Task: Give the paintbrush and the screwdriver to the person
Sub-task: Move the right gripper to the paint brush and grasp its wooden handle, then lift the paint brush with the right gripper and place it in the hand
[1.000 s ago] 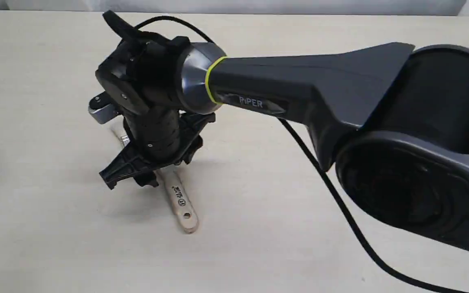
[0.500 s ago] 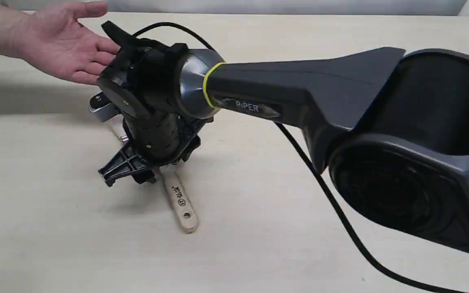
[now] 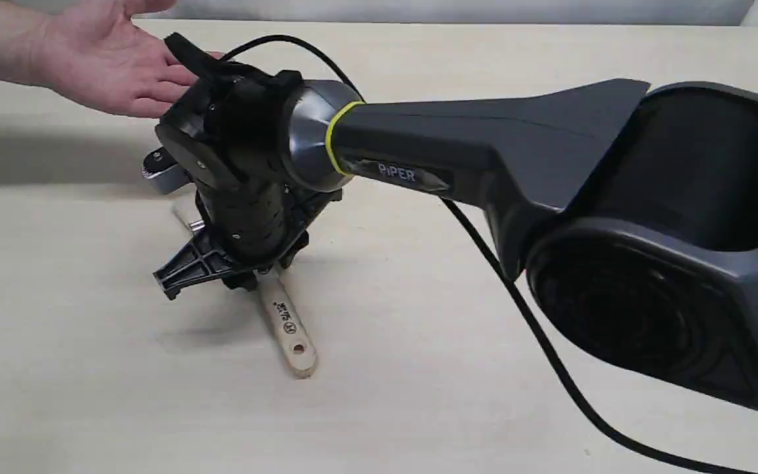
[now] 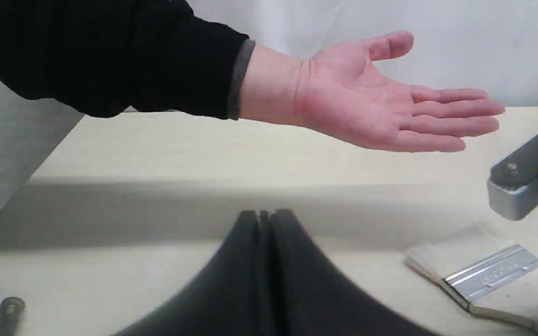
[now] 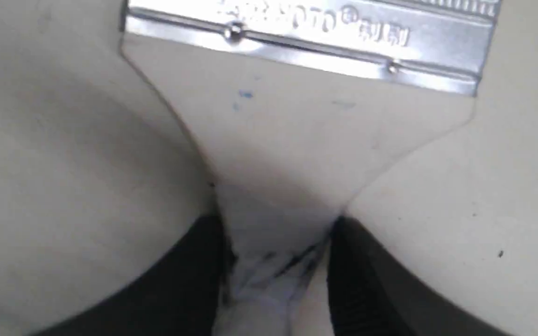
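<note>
The paintbrush (image 3: 285, 320) lies on the table, its wooden handle with the hole pointing toward the near edge. My right gripper (image 3: 242, 282) comes down on it from above and is shut on the handle. The right wrist view shows the fingers (image 5: 203, 275) clamping the narrow neck of the paintbrush (image 5: 297, 140), just below the silver ferrule. My left gripper (image 4: 264, 217) is shut with nothing in it. A black rod end (image 4: 5, 315), likely the screwdriver, lies at the edge of the left wrist view. The paintbrush's ferrule and bristles (image 4: 491, 273) also show there.
The person's open hand (image 3: 89, 59), palm up, hovers above the table just behind my right wrist, and shows again as the hand (image 4: 381, 107). A black cable (image 3: 517, 296) trails from the right arm across the table. The arm's big base (image 3: 668, 263) fills the right side.
The person's hand came in from the left and now hovers palm up a little higher. My right gripper, holding the brush, has shifted slightly down and left.
</note>
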You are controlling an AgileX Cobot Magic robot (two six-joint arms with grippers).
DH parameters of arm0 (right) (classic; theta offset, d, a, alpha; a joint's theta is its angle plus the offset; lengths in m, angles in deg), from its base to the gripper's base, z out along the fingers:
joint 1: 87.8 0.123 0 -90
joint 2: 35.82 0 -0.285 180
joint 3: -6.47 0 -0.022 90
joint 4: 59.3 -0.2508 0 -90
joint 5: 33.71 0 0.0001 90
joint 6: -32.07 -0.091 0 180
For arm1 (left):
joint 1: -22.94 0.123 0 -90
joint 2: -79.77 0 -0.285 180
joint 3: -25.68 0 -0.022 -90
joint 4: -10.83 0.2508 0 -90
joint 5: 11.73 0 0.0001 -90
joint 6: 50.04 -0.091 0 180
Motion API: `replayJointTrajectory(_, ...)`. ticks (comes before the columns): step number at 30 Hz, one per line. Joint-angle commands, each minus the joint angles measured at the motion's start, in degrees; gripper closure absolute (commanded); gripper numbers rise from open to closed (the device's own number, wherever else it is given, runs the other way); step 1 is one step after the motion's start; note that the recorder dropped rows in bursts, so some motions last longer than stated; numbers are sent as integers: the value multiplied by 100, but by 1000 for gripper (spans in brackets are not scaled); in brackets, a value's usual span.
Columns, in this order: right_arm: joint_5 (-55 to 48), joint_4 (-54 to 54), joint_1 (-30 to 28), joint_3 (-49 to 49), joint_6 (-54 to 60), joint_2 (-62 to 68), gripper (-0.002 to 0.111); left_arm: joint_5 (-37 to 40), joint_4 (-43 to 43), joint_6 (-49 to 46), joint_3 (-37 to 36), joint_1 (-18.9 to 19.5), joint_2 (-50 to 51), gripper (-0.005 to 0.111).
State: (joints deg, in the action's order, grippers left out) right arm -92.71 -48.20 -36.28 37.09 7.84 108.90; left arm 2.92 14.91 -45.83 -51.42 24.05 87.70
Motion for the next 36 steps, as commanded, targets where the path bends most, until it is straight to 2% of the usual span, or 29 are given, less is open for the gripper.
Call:
replayJointTrajectory(1, -576, 50, -37, -62, 308, 136, 104, -22, -26, 12, -12, -47, -14, 107)
replayJointTrajectory(8, -784, -394, -22, -62, 951, -389, 104, -34, -25, 12, -12, -47, -14, 107)
replayJointTrajectory(15, -910, -1110, -7, -62, 1613, -1487, 104, -34, -25, 12, -12, -47, -14, 107)
replayJointTrajectory(19, -739, -1110, -7, -62, 1638, -2125, 104, -34, -25, 12, -12, -47, -14, 107)
replayJointTrajectory(27, 1158, -1110, -7, -62, 1730, -2664, 104, -34, -25, 12, -12, -47, -14, 107)
replayJointTrajectory(36, 2368, -1041, -7, -62, 1803, -1698, 104, -37, -2, 12, -12, -47, -14, 107)
